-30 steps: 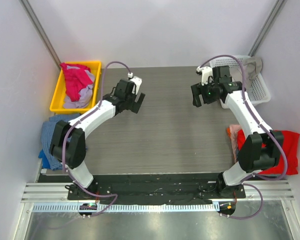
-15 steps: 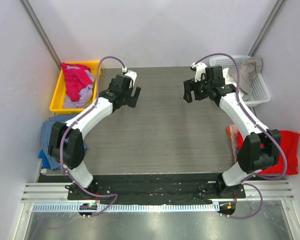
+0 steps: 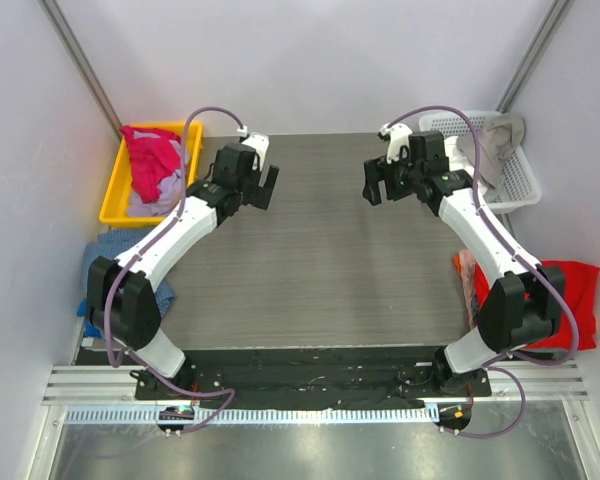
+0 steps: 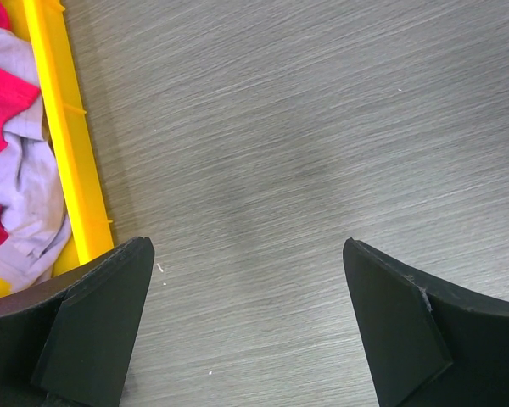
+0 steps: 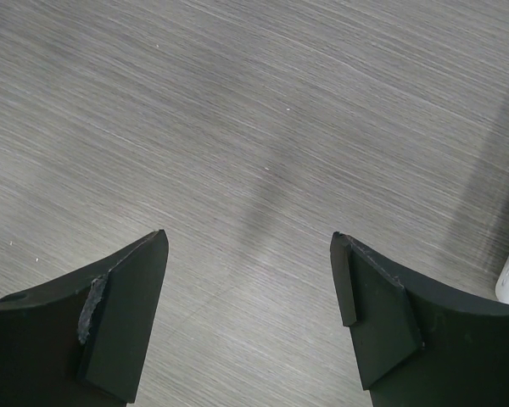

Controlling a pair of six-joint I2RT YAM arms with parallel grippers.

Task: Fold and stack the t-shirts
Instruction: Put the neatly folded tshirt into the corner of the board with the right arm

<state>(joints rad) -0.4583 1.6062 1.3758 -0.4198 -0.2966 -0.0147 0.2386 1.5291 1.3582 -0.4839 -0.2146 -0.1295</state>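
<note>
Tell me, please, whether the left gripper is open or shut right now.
Open. The left gripper holds nothing: in its wrist view its fingers stand wide apart over the table, beside the yellow bin.

We see a grey table [image 3: 330,260] with a fine, streaked grain. At ten o'clock a yellow bin [image 3: 111,205] sits at its left edge, and our left wrist view shows the bin's wall standing straight on the surface. At two o'clock a white perforated basket [image 3: 520,185] stands in the far right corner. At four o'clock a red t-shirt [image 3: 580,290] lies bunched at the right edge, with a pale peach cloth [image 3: 465,266] just beside it. At eight o'clock a blue-teal cloth heap [image 3: 98,262] lies by the left edge; we cannot tell whether it rests on the tabletop.
</note>
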